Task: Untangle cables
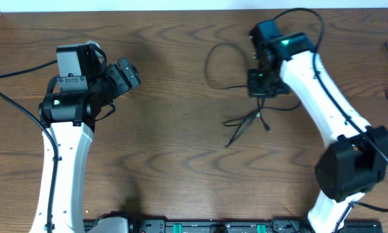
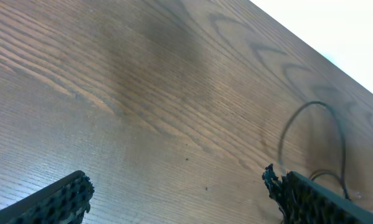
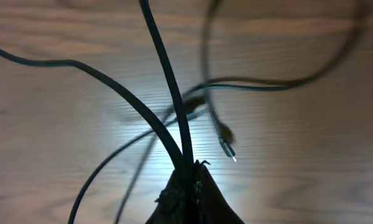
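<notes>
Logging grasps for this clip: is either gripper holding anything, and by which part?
Right gripper: shut on two black strands of the cables, mid-length, not at the plug. Left gripper: nothing.

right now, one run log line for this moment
right gripper: shut on cables | left gripper: open, empty | cables: tangled, one plug end free

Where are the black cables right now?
In the overhead view, the cables hang over the right half of the table, just under the right end effector, which is shut on them.
</notes>
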Available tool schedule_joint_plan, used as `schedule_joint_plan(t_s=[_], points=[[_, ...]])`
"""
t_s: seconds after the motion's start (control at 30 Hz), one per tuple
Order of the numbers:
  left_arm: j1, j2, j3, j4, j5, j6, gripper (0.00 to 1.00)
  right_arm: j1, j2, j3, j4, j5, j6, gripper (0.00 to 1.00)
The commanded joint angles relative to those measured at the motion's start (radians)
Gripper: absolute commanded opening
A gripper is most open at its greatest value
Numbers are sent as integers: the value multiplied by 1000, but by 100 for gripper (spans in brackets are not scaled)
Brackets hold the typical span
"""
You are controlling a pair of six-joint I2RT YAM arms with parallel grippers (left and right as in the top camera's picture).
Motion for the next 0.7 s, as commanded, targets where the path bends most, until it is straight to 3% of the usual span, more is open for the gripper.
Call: schedule_joint_plan(t_s=[0.0, 0.23, 0.3, 0.67], points=[[4, 8, 15, -3, -10, 18, 96, -18, 30, -77, 18, 119, -48, 1], [4, 8, 15, -3, -11, 18, 96, -50, 74, -197, 152, 177, -47, 8], [4, 8, 15, -3, -11, 18, 96, -60, 81, -211, 183, 186, -48, 18], [4, 8, 13, -3, -38, 18, 96, -70, 156, -289, 321, 53, -145, 52]])
